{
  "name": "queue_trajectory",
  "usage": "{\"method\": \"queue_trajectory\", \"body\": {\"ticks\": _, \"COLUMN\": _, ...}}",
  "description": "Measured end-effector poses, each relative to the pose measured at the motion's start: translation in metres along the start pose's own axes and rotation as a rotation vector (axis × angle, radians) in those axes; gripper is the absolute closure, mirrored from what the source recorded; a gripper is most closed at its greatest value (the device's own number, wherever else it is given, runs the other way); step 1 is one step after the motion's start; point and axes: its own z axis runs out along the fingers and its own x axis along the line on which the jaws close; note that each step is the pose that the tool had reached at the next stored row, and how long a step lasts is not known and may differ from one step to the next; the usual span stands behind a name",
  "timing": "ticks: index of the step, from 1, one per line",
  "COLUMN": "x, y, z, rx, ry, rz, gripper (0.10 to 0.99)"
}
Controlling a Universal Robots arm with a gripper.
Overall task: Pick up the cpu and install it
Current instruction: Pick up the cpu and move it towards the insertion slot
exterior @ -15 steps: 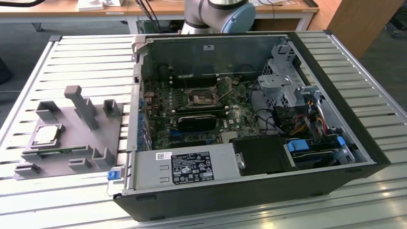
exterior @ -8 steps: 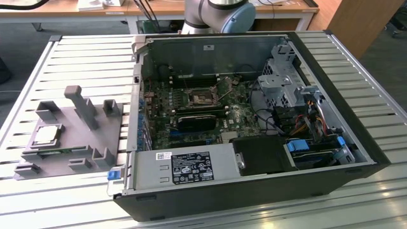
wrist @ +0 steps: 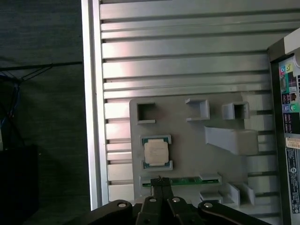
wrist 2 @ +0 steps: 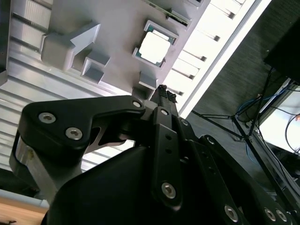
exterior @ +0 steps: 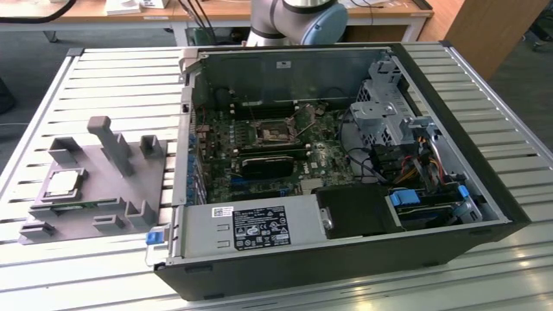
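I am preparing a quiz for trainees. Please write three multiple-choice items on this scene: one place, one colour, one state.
1. The cpu lies: A on the fixture tray; B on the floor; C on a shelf.
2. Its top is: A red; B silver-grey; C green.
3. The computer case is: A shut; B open, side panel off; C upside down.
Key: 1 A, it sits in the tray's recess; 2 B, the metal lid shows pale; 3 B, the motherboard is bare to view.
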Motion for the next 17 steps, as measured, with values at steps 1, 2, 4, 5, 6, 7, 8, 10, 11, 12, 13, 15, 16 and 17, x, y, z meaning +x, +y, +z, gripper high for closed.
{"method": "queue_trajectory", "body": {"ticks": 1, "x": 0.0, "y": -0.0005, "z": 0.0015, "rx": 0.0, "ry": 0.0022, "rz": -0.002, "gripper": 0.98}}
{"method": "queue_trajectory", "body": {"ticks": 2, "x": -0.0001, "y": -0.0012, "z": 0.0029, "rx": -0.001, "ry": 0.0035, "rz": -0.004, "gripper": 0.98}}
{"method": "queue_trajectory", "body": {"ticks": 4, "x": -0.0002, "y": -0.0026, "z": 0.0056, "rx": -0.005, "ry": 0.0047, "rz": -0.006, "gripper": 0.98}}
{"method": "queue_trajectory", "body": {"ticks": 5, "x": -0.0003, "y": -0.0034, "z": 0.0069, "rx": -0.009, "ry": 0.0051, "rz": -0.007, "gripper": 0.98}}
{"method": "queue_trajectory", "body": {"ticks": 6, "x": -0.0003, "y": -0.0041, "z": 0.0082, "rx": -0.012, "ry": 0.0054, "rz": -0.007, "gripper": 0.98}}
{"method": "queue_trajectory", "body": {"ticks": 7, "x": -0.0004, "y": -0.0046, "z": 0.0097, "rx": -0.015, "ry": 0.0054, "rz": -0.007, "gripper": 0.98}}
{"method": "queue_trajectory", "body": {"ticks": 8, "x": -0.0004, "y": -0.0053, "z": 0.0108, "rx": -0.019, "ry": 0.0058, "rz": -0.007, "gripper": 0.973}}
{"method": "queue_trajectory", "body": {"ticks": 10, "x": -0.0005, "y": -0.006, "z": 0.0133, "rx": -0.02, "ry": 0.0058, "rz": -0.007, "gripper": 0.855}}
{"method": "queue_trajectory", "body": {"ticks": 11, "x": -0.0005, "y": -0.0063, "z": 0.0145, "rx": -0.02, "ry": 0.0058, "rz": -0.007, "gripper": 0.855}}
{"method": "queue_trajectory", "body": {"ticks": 12, "x": -0.0005, "y": -0.0066, "z": 0.0159, "rx": -0.021, "ry": 0.0059, "rz": -0.007, "gripper": 0.796}}
{"method": "queue_trajectory", "body": {"ticks": 13, "x": -0.0005, "y": -0.0068, "z": 0.0176, "rx": -0.021, "ry": 0.0059, "rz": -0.007, "gripper": 0.796}}
{"method": "queue_trajectory", "body": {"ticks": 15, "x": -0.0006, "y": -0.007, "z": 0.0207, "rx": -0.021, "ry": 0.0079, "rz": -0.009, "gripper": 0.678}}
{"method": "queue_trajectory", "body": {"ticks": 16, "x": -0.0007, "y": -0.0071, "z": 0.0222, "rx": -0.021, "ry": 0.0098, "rz": -0.013, "gripper": 0.678}}
{"method": "queue_trajectory", "body": {"ticks": 17, "x": -0.0008, "y": -0.0071, "z": 0.0236, "rx": -0.02, "ry": 0.0123, "rz": -0.021, "gripper": 0.62}}
